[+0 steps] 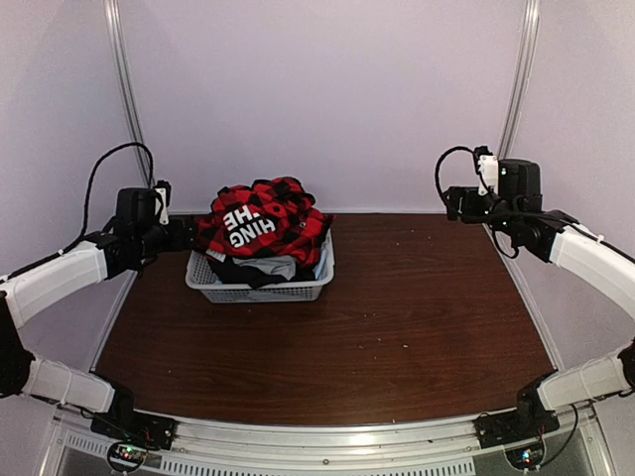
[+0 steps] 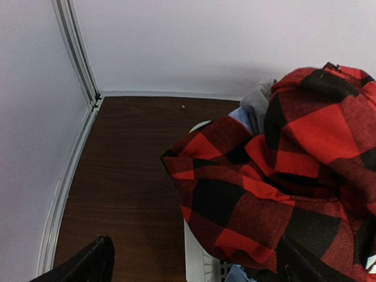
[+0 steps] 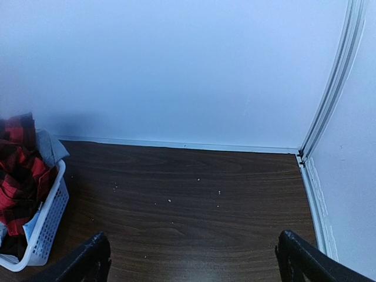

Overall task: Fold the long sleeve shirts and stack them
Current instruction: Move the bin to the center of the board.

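Dark wood table [image 1: 417, 307] bears a white plastic mesh basket [image 1: 260, 291] holding a red-and-black checked flannel shirt [image 1: 283, 213]. Left gripper [image 1: 187, 234] is just beside the basket, right gripper [image 1: 452, 203] well apart; both jaws apart.

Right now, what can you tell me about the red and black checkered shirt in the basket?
The red-and-black checked shirt looks like soft, thick flannel. It is unfolded, crumpled in a heap on top of the white mesh basket at the back left of the table, spilling over the rim. Grey and dark clothes lie under it. White letters show on the checked shirt itself.
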`<state>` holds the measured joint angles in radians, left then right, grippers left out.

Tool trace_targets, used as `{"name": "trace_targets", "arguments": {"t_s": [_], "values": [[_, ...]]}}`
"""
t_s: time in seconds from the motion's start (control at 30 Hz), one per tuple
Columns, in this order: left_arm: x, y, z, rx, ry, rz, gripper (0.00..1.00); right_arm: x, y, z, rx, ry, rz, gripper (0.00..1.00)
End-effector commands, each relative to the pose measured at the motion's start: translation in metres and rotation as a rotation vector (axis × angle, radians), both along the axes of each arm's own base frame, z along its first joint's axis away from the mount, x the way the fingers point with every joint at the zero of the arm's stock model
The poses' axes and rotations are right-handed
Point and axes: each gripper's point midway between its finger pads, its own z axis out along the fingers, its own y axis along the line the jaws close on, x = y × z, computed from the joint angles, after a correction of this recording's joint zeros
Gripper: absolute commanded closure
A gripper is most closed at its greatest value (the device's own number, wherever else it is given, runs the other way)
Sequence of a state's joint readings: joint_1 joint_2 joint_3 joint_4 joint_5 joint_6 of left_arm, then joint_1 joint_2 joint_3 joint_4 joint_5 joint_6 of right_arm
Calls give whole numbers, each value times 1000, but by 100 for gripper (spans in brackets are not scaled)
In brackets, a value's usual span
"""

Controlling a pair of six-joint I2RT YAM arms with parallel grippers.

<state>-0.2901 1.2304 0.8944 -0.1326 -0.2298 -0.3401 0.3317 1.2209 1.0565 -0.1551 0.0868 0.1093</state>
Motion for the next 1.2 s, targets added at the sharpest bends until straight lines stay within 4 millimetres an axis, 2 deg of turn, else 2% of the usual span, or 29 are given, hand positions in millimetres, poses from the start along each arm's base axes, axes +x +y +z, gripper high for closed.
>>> {"name": "trace_targets", "arguments": {"t_s": [0.0,0.1,0.33,0.4,0.43,0.53,0.6,0.73,0.87,1.03,1.17], "values": [[-2,4,-32,4,125,48,3,0,9,1,21,7,26,0],[0,8,-56,28,203,70,6,2,17,-4,36,16,53,0],[13,13,-101,25,309,76,29,5,27,-7,43,37,81,0],[20,6,-108,13,314,42,37,4,28,-8,43,38,83,0],[23,2,-110,6,314,21,44,4,28,-8,44,37,83,0],[31,-17,-109,-34,302,-74,61,2,26,-10,40,44,70,0],[33,-32,-106,-57,285,-137,69,1,22,-14,34,59,49,0],[35,-69,-104,-56,273,-266,81,-1,18,-25,27,101,20,0],[42,-120,-110,-50,272,-425,93,-2,18,-36,19,132,13,0],[44,-203,-101,51,219,-705,95,-2,18,-48,-17,185,13,0],[52,-248,-95,81,172,-860,90,-1,17,-62,-64,234,14,0]]}}
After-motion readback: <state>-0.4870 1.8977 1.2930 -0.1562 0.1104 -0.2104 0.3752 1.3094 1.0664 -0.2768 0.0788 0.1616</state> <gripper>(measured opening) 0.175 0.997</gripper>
